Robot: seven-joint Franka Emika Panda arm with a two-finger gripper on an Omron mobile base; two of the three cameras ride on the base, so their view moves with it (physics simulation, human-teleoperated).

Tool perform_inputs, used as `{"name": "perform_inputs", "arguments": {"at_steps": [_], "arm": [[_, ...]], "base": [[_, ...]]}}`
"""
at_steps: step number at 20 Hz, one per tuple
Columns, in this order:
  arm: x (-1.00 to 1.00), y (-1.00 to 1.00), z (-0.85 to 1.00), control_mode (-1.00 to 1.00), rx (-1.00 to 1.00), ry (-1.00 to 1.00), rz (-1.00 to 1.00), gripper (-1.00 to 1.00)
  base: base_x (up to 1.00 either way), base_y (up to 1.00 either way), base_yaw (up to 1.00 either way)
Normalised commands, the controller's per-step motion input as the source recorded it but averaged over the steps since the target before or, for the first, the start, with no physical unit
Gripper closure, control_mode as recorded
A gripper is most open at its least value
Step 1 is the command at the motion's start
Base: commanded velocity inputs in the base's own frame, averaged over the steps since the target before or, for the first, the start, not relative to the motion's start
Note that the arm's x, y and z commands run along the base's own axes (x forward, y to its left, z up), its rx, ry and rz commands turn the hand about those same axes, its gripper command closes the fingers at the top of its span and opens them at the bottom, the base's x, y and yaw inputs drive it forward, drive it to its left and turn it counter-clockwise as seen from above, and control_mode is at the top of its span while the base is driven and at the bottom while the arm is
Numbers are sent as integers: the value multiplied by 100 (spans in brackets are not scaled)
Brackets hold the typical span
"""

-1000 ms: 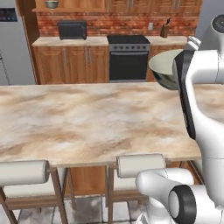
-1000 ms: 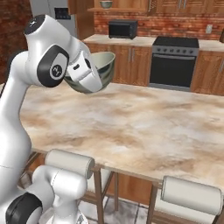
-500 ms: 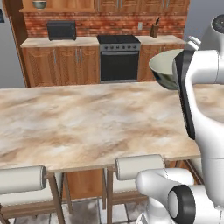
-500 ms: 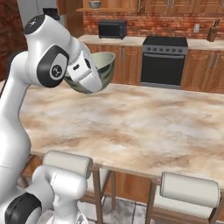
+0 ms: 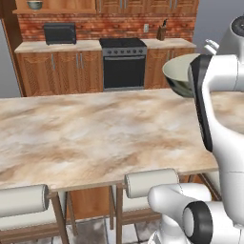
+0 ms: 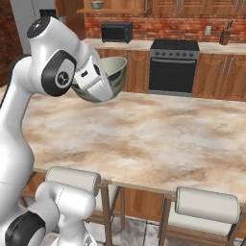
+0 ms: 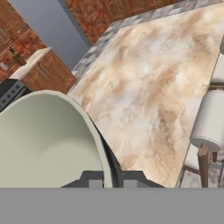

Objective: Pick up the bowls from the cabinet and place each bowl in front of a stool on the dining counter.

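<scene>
My gripper [image 6: 99, 84] is shut on the rim of one grey-green bowl [image 6: 113, 71], holding it tilted in the air above the near side of the dining counter [image 6: 158, 137]. In the hand view the bowl's pale inside [image 7: 43, 144] lies left of the gripper [image 7: 112, 177], whose fingers pinch its wall. From the left base view the bowl [image 5: 178, 75] peeks out beside my arm. The second bowl [image 5: 34, 5] sits on the cabinet shelf [image 5: 62, 8] far back. Stools [image 5: 151, 182] [image 6: 206, 205] with cream roll backrests stand at the counter's near edge.
Behind the island runs a narrow worktop with a black microwave [image 5: 59, 33], a black oven [image 5: 125, 62] and a knife block [image 5: 162, 32]. Wooden base cupboards [image 5: 52, 71] line the brick wall. Another stool [image 5: 21, 200] stands at the lower left.
The whole back wall has slid left in the base views, so the camera moved with the base. The arm keeps the bowl in the same pose.
</scene>
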Motion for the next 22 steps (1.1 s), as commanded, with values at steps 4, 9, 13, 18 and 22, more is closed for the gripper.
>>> {"name": "perform_inputs", "arguments": {"at_steps": [4,9,13,18,22], "arm": [[44,0,-16,-100,4,0,0,100],[30,0,-29,-100,10,0,0,100],[11,18,-41,-100,6,0,0,100],[0,42,-48,-100,0,0,0,100],[1,26,-49,-100,0,1,0,100]], "base": [[0,0,0],[0,0,0],[0,0,0],[0,0,0],[0,0,0]]}}
